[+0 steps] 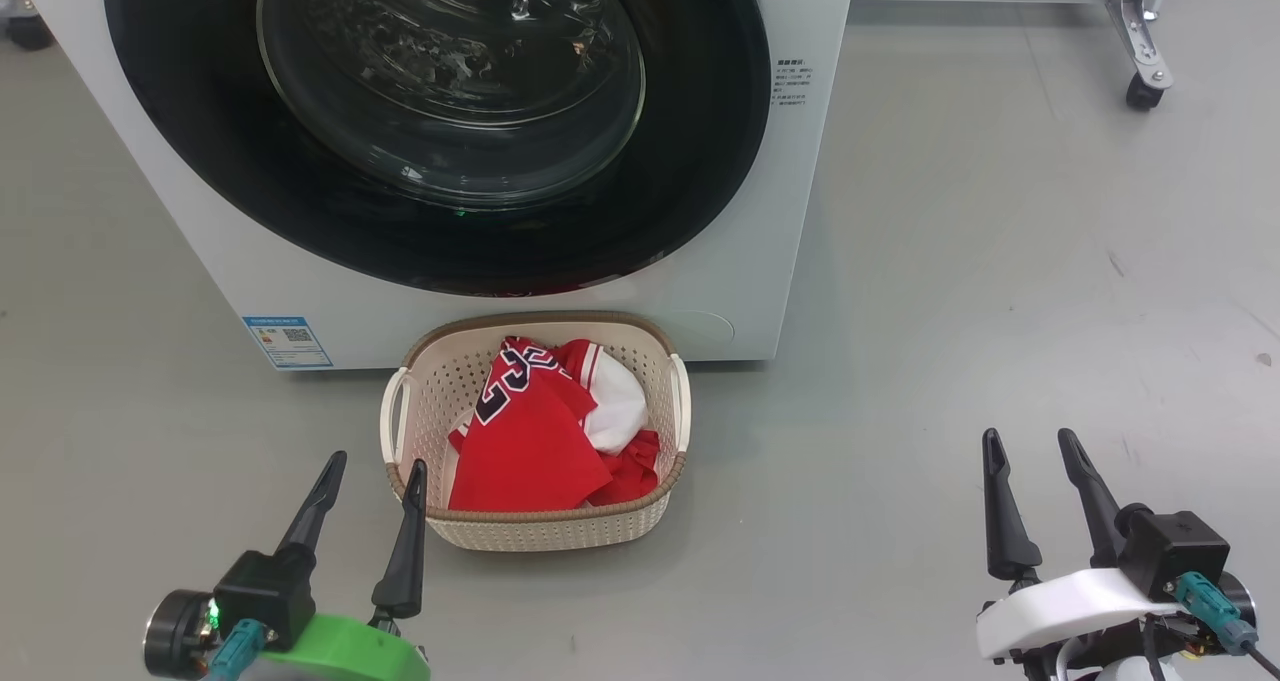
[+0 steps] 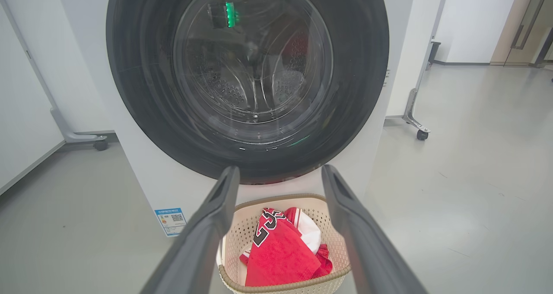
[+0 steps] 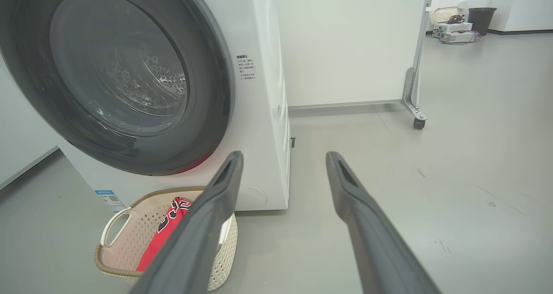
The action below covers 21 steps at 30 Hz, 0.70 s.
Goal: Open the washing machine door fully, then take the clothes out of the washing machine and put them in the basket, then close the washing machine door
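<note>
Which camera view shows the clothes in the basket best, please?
The head view: it looks down into the basket, showing the clothes almost whole. The left wrist view sees them at a shallower angle; in the right wrist view, a finger hides most.

Bright, even white light falls from above, with no hard shadows. The basket (image 1: pixel 540 536) throws only a faint, soft one on the grey floor (image 1: pixel 1000 311). The glossy door (image 1: pixel 690 161) mirrors pale streaks, and a small green glint shows in its glass. The head view is sharp. In both wrist views straight edges bow toward the borders, and the fingers (image 2: pixel 203 242) near the lens look soft.
</note>
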Available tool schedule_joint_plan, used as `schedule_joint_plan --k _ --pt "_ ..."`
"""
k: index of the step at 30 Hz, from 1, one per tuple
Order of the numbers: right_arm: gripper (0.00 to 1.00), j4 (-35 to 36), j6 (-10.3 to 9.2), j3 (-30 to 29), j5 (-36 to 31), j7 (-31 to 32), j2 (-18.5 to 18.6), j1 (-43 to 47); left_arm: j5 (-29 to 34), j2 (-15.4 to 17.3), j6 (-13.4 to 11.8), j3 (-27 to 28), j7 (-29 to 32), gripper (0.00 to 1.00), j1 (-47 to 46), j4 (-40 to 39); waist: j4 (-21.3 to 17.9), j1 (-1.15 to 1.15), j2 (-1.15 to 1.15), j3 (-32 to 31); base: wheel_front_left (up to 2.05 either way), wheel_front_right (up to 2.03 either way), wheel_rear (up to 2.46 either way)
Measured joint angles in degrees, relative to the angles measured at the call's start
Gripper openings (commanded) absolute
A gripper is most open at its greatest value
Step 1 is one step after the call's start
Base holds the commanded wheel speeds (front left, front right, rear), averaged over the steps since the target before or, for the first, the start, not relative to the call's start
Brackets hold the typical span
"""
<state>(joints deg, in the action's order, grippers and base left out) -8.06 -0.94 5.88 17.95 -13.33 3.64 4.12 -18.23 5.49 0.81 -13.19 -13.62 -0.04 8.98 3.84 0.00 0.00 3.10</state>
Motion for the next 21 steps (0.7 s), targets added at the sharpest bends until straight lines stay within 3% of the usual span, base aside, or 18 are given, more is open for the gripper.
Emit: schedule_joint_plan --k 7,8,21 --pt "1.00 1.03 -0.60 0.00 0.00 0.43 0.09 0.23 0.00 0.00 -0.01 0.01 0.00 1.00 0.01 -0.31 0.06 0.00 0.00 0.17 0.00 0.00 0.00" --pt "0.00 1.31 -0.73 0.00 0.00 0.46 0.10 0.36 0.00 0.00 -0.01 0.00 0.00 0.00 0.01 -0.42 0.10 0.00 0.00 0.22 0.00 0.00 0.00" --pt "0.00 -1.55 -0.20 0.02 3.93 0.97 -0.80 1.60 -3.92 -0.99 0.07 0.02 0.49 0.00 1.29 2.33 -0.20 0.00 0.00 -0.01 0.00 0.00 0.00"
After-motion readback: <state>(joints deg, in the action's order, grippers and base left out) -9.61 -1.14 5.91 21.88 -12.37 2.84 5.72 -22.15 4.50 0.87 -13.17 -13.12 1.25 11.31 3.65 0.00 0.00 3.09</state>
